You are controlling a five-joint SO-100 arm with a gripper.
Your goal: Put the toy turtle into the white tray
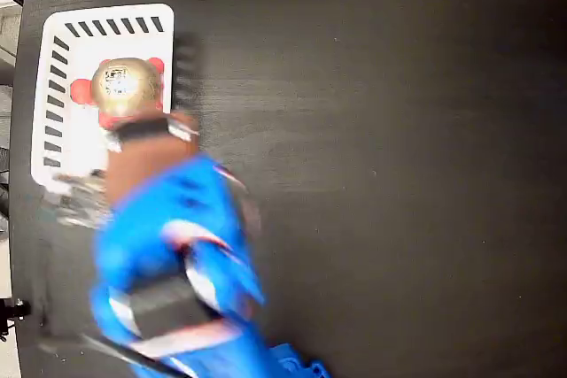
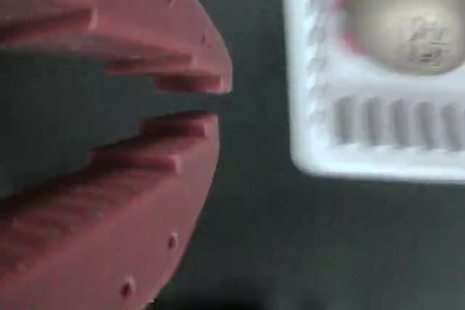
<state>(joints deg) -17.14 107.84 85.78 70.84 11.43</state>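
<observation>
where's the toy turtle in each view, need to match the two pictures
Fixed view: the toy turtle sits in the upper left, inside the white tray, just above the arm.
Wrist view: it is at the top right, cut by the upper edge, inside the tray, right of the gripper.
Shared landmark: the tray's slotted rim beside the turtle.

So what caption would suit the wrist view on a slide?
Empty red gripper beside the white tray, toy turtle resting inside.
</observation>
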